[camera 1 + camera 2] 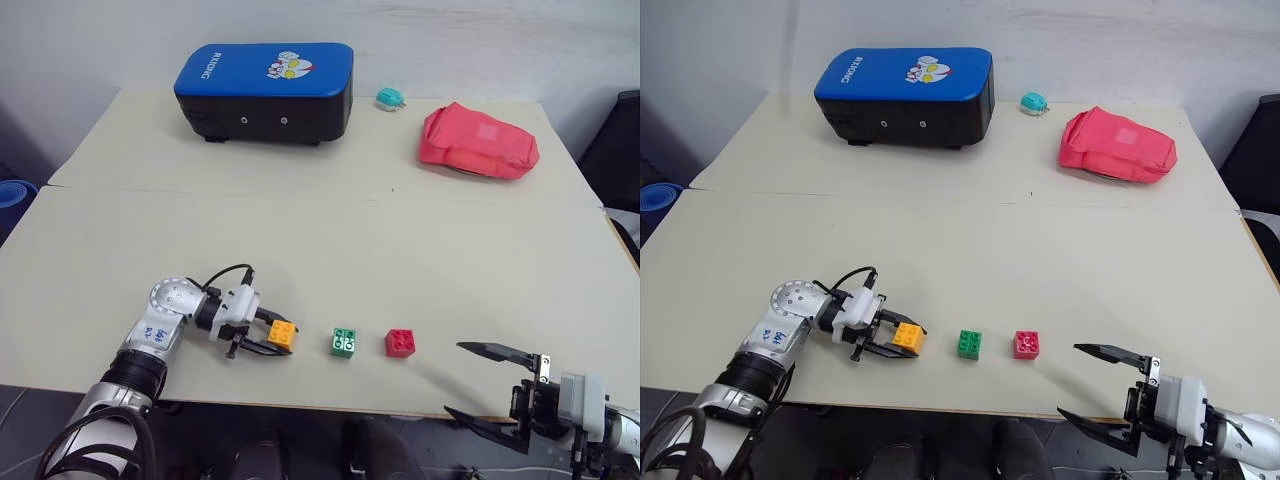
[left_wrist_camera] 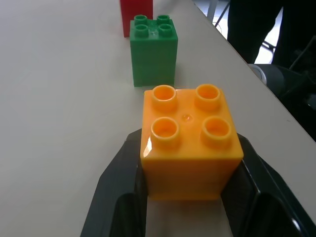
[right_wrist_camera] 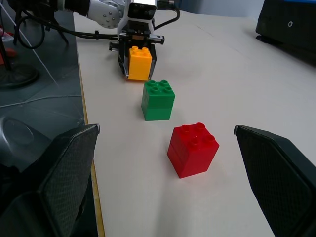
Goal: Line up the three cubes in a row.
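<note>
- Left end effector [image 1: 262, 340]: black fingers pinch the orange-yellow cube [image 1: 282, 334] from both sides; the cube rests on the surface [image 1: 320, 240], studs up, near the front edge.
- Left wrist view: both finger pads [image 2: 123, 173] press against opposite faces of the orange-yellow cube, with the green cube just beyond it and the red cube behind that.
- Right end effector [image 1: 490, 385]: fingers spread wide, holding nothing, hanging at the front edge of the surface, apart from the red cube [image 1: 401, 342].
- Green cube [image 1: 344, 342]: stands between the orange-yellow and red cubes, touching neither; the three form a rough row along the front edge.
- Background: a blue-topped black case [image 1: 265, 90], a small teal round object [image 1: 389, 98] and a pink pouch [image 1: 478, 141] lie at the far side of the surface, well apart from the cubes.
</note>
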### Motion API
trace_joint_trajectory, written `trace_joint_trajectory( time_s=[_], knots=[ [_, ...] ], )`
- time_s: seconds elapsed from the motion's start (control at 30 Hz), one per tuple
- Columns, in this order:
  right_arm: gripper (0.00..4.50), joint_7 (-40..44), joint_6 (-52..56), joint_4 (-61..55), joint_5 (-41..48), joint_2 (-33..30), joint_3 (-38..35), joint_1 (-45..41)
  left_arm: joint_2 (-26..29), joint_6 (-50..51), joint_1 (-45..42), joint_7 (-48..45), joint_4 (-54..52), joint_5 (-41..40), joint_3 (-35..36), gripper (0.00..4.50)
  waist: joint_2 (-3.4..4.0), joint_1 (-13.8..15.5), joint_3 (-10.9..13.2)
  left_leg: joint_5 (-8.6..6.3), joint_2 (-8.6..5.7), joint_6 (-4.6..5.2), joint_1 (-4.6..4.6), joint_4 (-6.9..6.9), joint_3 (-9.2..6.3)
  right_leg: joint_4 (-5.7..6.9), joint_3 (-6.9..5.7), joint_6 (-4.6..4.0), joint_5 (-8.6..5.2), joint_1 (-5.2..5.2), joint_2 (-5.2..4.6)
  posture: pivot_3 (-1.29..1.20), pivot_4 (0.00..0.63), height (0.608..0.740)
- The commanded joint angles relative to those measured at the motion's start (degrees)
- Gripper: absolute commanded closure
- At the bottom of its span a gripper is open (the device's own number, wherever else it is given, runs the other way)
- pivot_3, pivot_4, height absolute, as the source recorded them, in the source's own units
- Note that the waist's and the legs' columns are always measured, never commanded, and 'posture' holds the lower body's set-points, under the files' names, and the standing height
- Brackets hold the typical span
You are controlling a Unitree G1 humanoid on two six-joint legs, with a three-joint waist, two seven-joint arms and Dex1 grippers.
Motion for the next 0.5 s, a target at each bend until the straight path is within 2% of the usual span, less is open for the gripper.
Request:
trace_joint_trajectory(
  time_s=[0.03,0.5],
  knots=[
    [0.00,-1.01,-1.03,-1.81,0.41,0.28,-1.13,0.03,0.23,-0.87,0.84,-3.61,-0.95,0.51,-0.43,2.98,0.00,0.06,0.00,0.00,0.00,0.00,0.00,0.00,-0.01,0.00,-0.01,0.00,0.00,0.00,0.00,0.00,0.150,0.740],
    [0.00,-1.58,-0.71,-1.98,0.00,0.19,0.12,-0.55,-1.67,-3.25,-1.16,0.70,5.80,5.06,-0.22,2.98,0.03,0.86,-0.04,0.03,-0.09,0.11,0.07,0.02,-0.05,0.03,-0.04,0.01,0.01,0.10,-0.09,0.00,0.150,0.740]
  ],
)
